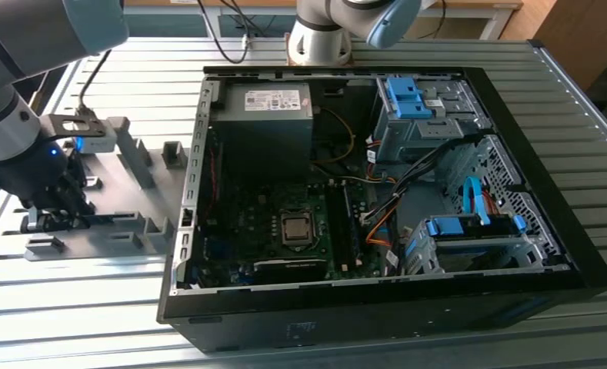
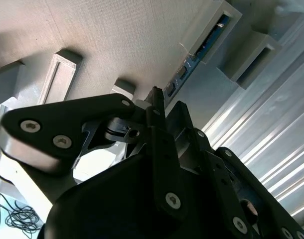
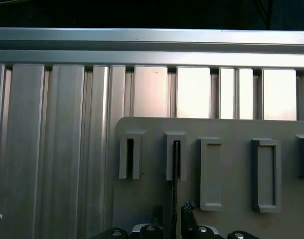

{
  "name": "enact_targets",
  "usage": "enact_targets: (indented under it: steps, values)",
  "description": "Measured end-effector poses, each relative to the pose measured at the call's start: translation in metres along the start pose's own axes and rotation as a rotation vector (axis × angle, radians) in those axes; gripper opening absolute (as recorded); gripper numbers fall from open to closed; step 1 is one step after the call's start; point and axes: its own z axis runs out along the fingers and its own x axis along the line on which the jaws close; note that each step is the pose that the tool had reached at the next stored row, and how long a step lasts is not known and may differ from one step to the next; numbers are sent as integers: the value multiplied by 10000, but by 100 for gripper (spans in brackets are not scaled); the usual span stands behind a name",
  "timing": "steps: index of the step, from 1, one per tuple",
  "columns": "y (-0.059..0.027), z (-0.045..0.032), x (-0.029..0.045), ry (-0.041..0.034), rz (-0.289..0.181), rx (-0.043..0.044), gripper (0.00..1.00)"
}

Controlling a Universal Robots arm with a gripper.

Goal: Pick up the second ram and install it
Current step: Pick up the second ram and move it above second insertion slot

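The second ram (image 2: 191, 60) is a thin blue-green board with dark chips, standing on edge in a slot of the grey holder plate (image 3: 231, 130). In the first wrist view it shows edge-on as a dark line (image 3: 175, 162) running from the slot down between my fingertips. My gripper (image 3: 173, 217) straddles the stick's near end, one black finger (image 3: 187, 211) on each side with a narrow gap, and it is closing. In the exterior view the gripper (image 1: 53, 218) is low over the holder plate (image 1: 128, 231), at that view's left, outside the computer case.
The open black computer case (image 1: 385, 307) lies at the exterior view's right of the holder, with the motherboard (image 1: 282, 231), its processor socket and memory slots (image 1: 346, 227) inside. Upright grey holder blocks (image 1: 128, 146) stand behind the gripper. Everything rests on a ribbed aluminium table (image 1: 67, 307).
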Motion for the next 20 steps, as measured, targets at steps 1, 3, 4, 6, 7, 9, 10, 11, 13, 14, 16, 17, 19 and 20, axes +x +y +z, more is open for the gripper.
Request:
enact_targets:
  steps: [1,3,4,6,7,9,10,11,13,14,16,17,19,20]
  values:
    - [0,4,-2,1,1,0,29]
    - [0,12,-7,0,1,0,29]
    - [0,16,-11,0,1,1,29]
    - [0,25,-19,0,1,1,29]
    - [0,29,-23,0,1,0,29]
    - [-1,37,-30,-1,0,1,29]
    - [0,41,-32,-1,-1,2,29]
    - [3,45,-33,-1,0,2,29]
    - [7,52,-33,0,0,1,29]
    - [8,56,-34,-1,1,2,29]
    - [9,60,-33,0,0,0,29]
    - [10,62,-33,1,0,-1,29]
    - [10,65,-33,0,0,0,29]
    - [10,67,-34,0,1,0,29]
